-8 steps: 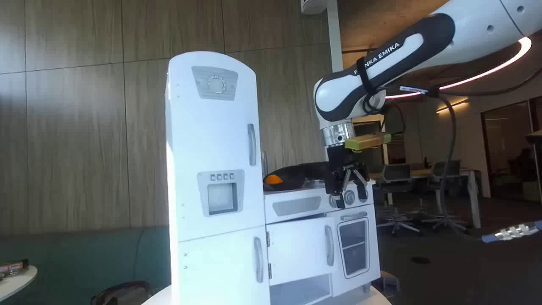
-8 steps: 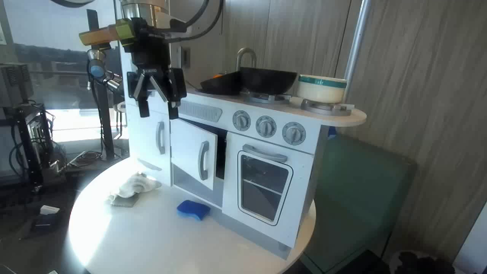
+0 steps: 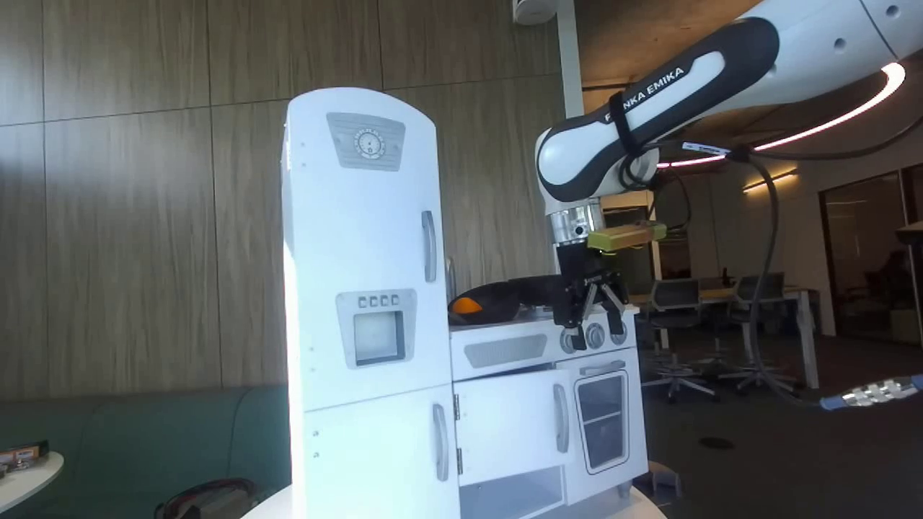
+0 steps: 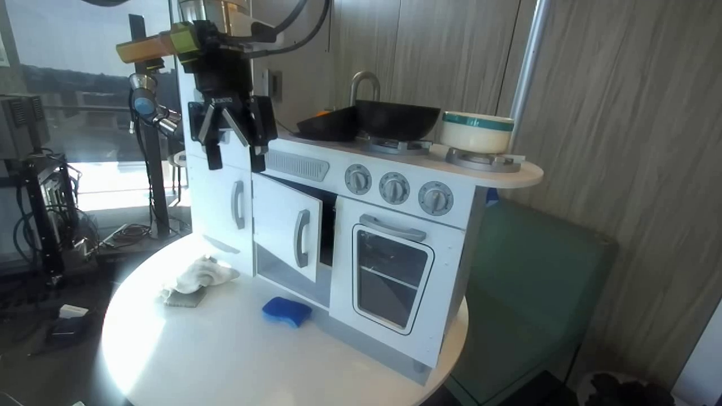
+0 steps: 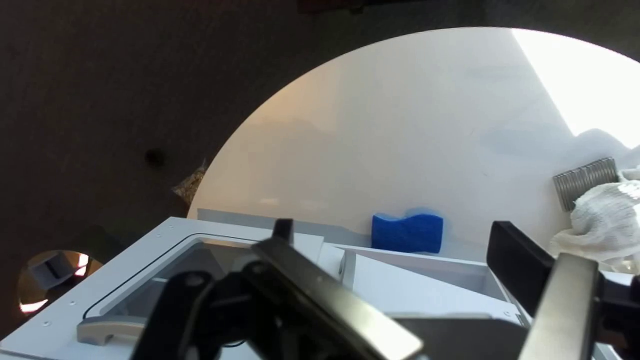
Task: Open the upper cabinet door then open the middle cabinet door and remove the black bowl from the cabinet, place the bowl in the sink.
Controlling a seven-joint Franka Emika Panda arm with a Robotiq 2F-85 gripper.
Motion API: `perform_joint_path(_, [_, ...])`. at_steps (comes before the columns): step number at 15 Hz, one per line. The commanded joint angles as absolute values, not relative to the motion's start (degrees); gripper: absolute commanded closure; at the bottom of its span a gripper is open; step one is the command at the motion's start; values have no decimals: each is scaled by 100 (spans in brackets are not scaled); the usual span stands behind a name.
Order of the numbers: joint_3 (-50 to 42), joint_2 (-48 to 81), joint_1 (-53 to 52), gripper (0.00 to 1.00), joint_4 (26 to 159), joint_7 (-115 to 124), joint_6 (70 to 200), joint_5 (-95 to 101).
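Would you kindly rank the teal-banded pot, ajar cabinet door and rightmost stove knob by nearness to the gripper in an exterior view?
1. Ajar cabinet door: below the gripper, rightward.
2. Rightmost stove knob: farther right.
3. Teal-banded pot: farthest right, atop burner.

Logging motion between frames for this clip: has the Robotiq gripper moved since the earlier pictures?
Yes, slightly upward: in an exterior view, the Robotiq gripper now sits a little higher against the grey slatted panel.
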State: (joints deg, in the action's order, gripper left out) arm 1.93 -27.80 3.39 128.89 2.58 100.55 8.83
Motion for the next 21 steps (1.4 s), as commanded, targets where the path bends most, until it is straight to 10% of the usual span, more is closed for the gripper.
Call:
perform_joint_path(1, [83,-2770,178,0,12769,87,10113,774])
perform_joint_path(21, [639,-2424,-1059,0,11618,-1609,12906,456])
